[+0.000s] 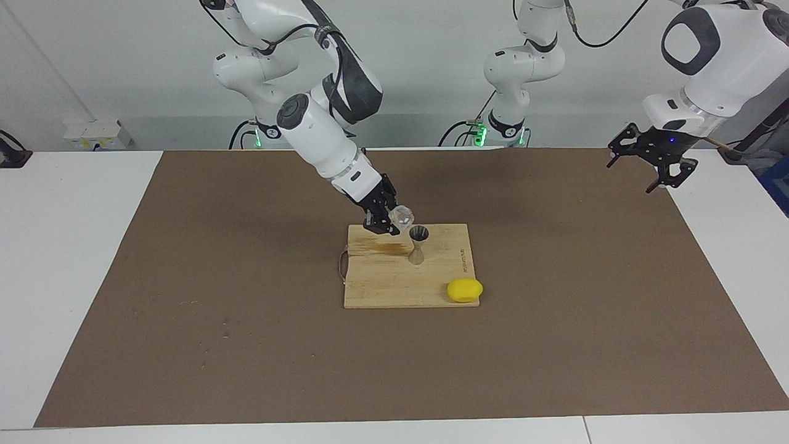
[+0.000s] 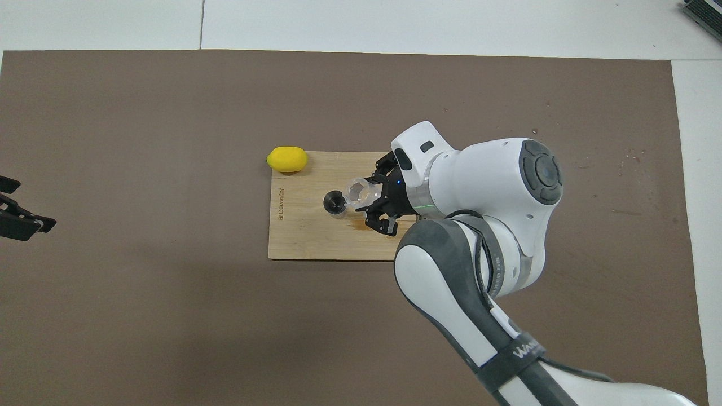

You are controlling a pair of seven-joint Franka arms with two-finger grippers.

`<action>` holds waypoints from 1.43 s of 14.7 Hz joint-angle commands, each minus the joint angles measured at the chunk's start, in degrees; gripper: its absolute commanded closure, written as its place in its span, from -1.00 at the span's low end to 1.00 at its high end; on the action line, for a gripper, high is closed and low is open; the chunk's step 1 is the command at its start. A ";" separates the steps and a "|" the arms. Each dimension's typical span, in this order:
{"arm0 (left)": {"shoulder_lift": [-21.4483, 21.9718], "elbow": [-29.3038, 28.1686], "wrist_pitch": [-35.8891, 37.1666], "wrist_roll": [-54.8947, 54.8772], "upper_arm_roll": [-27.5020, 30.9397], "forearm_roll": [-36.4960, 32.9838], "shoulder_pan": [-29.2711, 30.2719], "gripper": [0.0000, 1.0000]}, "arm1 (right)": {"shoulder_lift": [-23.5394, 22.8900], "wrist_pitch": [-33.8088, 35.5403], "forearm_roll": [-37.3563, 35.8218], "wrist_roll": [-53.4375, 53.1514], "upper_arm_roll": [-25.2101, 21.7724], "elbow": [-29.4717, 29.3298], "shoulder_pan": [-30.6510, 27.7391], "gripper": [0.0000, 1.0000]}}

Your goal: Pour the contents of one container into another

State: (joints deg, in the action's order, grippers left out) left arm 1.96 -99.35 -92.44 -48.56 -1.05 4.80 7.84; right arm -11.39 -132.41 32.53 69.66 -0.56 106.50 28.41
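Observation:
My right gripper (image 1: 394, 219) (image 2: 368, 197) is shut on the small clear glass cup (image 1: 402, 216) (image 2: 359, 192). It holds the cup tilted, its mouth just above the rim of the silver hourglass jigger (image 1: 418, 245) (image 2: 335, 203). The jigger stands upright on the wooden cutting board (image 1: 382, 283) (image 2: 304, 237). My left gripper (image 1: 652, 165) waits open, raised over the mat's edge at the left arm's end of the table; only its fingertips (image 2: 25, 224) show in the overhead view.
A yellow lemon (image 1: 465, 290) (image 2: 287, 159) rests at the board's corner farthest from the robots, toward the left arm's end. A wet stain (image 1: 385, 248) marks the board beside the jigger. A brown mat (image 1: 185, 308) covers the table.

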 commanded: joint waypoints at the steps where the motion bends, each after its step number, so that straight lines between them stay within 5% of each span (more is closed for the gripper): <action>1: 1.03 -0.49 1.65 12.65 0.44 -1.55 -0.81 -1.00 | -2.41 2.24 -4.31 -4.88 -0.40 -4.37 0.85 1.00; 12: 2.18 -0.23 1.22 42.12 0.70 -2.07 -0.81 -1.00 | -2.85 4.97 -12.14 -13.40 -0.49 -5.17 2.61 1.00; 21: 1.56 0.12 -3.62 43.46 1.66 -4.45 -3.52 -1.00 | -3.81 9.62 -19.34 -22.37 -0.49 -9.64 4.19 1.00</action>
State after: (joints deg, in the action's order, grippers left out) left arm 3.46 -99.35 -94.99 -6.35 -0.72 1.75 7.44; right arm -13.60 -125.14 15.66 50.15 -0.59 99.98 32.11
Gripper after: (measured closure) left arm 0.000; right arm 0.485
